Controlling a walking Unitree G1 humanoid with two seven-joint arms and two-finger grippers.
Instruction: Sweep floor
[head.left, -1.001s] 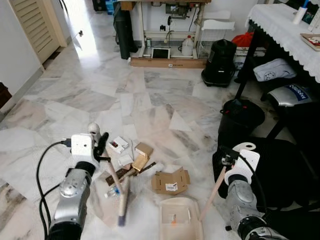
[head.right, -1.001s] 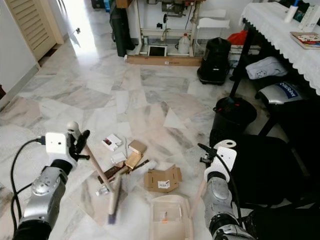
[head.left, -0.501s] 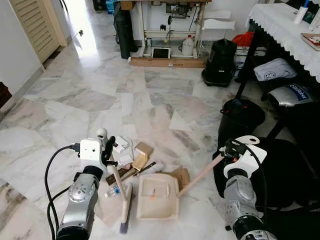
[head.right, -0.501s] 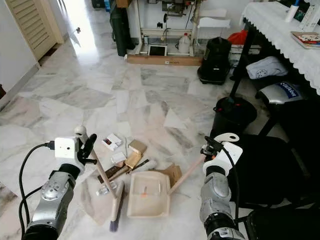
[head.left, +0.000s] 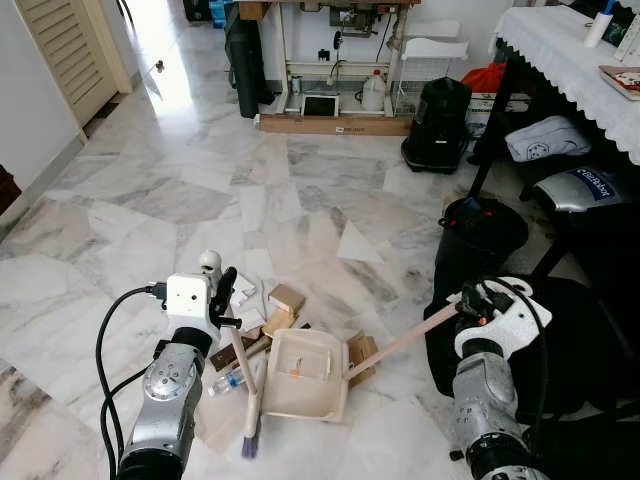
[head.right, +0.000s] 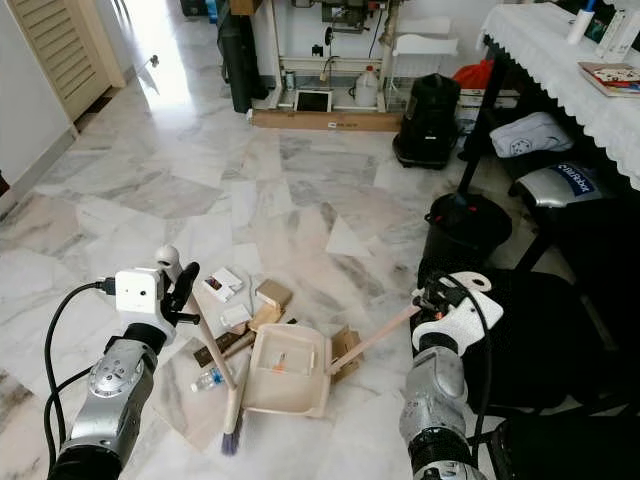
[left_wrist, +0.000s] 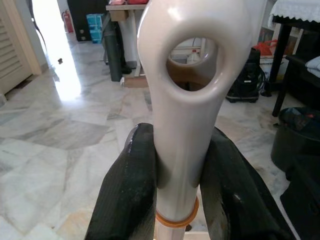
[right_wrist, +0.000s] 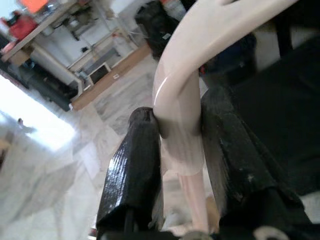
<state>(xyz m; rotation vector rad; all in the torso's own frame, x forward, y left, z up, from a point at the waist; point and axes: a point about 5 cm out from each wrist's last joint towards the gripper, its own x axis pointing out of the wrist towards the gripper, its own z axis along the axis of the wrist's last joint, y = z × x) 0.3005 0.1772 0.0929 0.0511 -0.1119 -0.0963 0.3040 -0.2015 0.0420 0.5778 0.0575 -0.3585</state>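
My left gripper (head.left: 222, 300) is shut on the cream handle (left_wrist: 181, 125) of a small broom (head.left: 250, 395), whose bristle head rests on the floor just left of the dustpan. My right gripper (head.left: 478, 303) is shut on the long cream handle (right_wrist: 180, 105) of the dustpan (head.left: 298, 374). The dustpan's tray is held just above the marble floor, over the edge of a pile of litter: small cardboard boxes (head.left: 287, 298), brown scraps, a white packet (head.left: 241, 287) and a little clear bottle (head.left: 225, 382). A flattened cardboard piece (head.left: 362, 350) sticks out from under the tray's right side.
A black bin (head.left: 478, 232) stands right of the litter, with a dark table leg (head.left: 492, 120) and a cloth-covered table (head.left: 570, 50) beyond. A black vacuum (head.left: 438, 125), shelving and a long box (head.left: 335, 125) line the far wall. Open marble floor (head.left: 200, 180) stretches ahead and left.
The dustpan has moved left and away from me, in over the edge of the litter pile and over the flat cardboard. My right gripper has risen with the handle. The broom has shifted slightly.
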